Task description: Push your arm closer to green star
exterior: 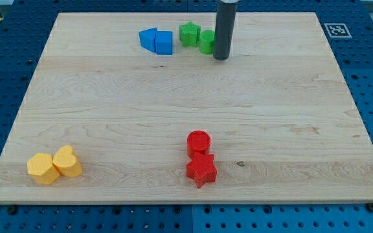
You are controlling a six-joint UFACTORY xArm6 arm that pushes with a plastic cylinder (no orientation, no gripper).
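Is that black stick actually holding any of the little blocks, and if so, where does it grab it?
Nothing is held. My tip only pushes; it stands just right of the green cylinder, with the green star beyond that.

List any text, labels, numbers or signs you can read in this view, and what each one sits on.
No readable words, brands or numbers in this view.
One sign only: a black-and-white square fiducial marker, at the wooden board's top right corner; it carries a pattern, not text.
The blocks and my tip carry no markings that I can see.
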